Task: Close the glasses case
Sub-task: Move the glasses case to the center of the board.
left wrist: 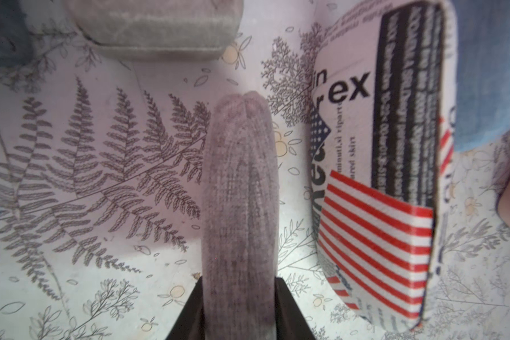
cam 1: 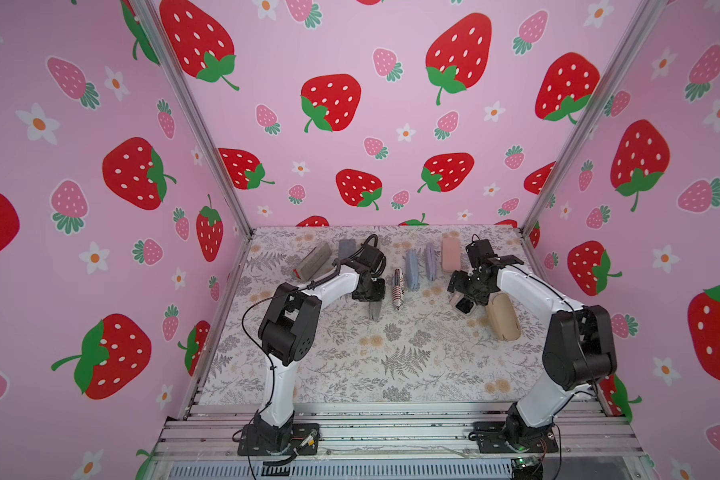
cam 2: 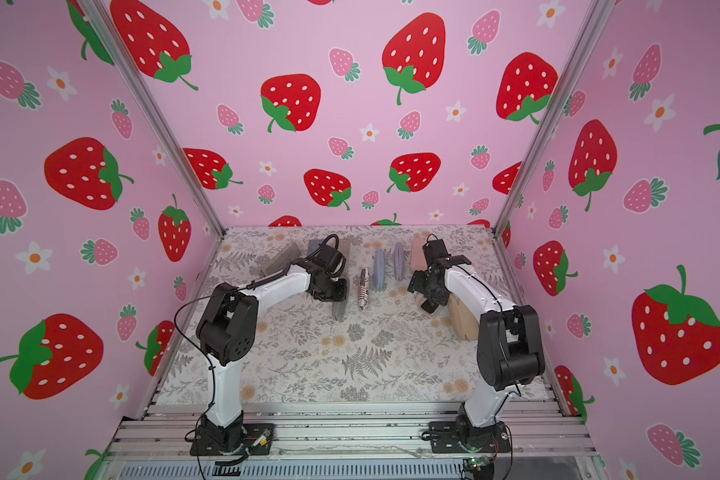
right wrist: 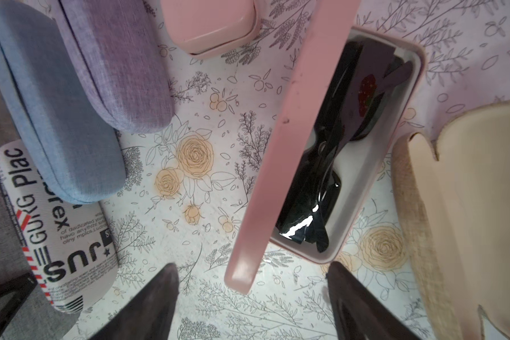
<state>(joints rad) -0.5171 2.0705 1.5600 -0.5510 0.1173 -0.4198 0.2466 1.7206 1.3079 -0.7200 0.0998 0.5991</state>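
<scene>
- Left gripper (left wrist: 239, 279): pressed together on a grey fabric glasses case (left wrist: 242, 182), one finger on each broad face. The case stands on its long edge on the floral tablecloth (cam 1: 391, 365), and the seam at its far end looks shut.
- Right gripper (right wrist: 252, 266): fingers spread wide and holding nothing, poised at one end of the open pink glasses case (right wrist: 365, 188).
- Open pink glasses case: it lies on the cloth at the right side of the table, just beside a beige case (right wrist: 468, 206). Its lid (right wrist: 295, 141) stands roughly upright along one long edge of the tray, and black sunglasses (right wrist: 315, 188) lie inside. In both top views the right wrist mostly hides it.
- Neighbours, all closed: a newsprint-patterned case (right wrist: 71, 235), a blue fabric case (right wrist: 56, 117), a purple fabric case (right wrist: 115, 67) and a second pink case (right wrist: 209, 26).
- Step in hand (judgement): the pink case is the one left to close. The right arm seems lined up on the lid, but the closing has not begun.
- Next move (judgement): press the lid's outer face over toward the tray until the rims meet. The light tray may slide, so the push should bear downward, and the sunglasses must sit below the rim.
</scene>
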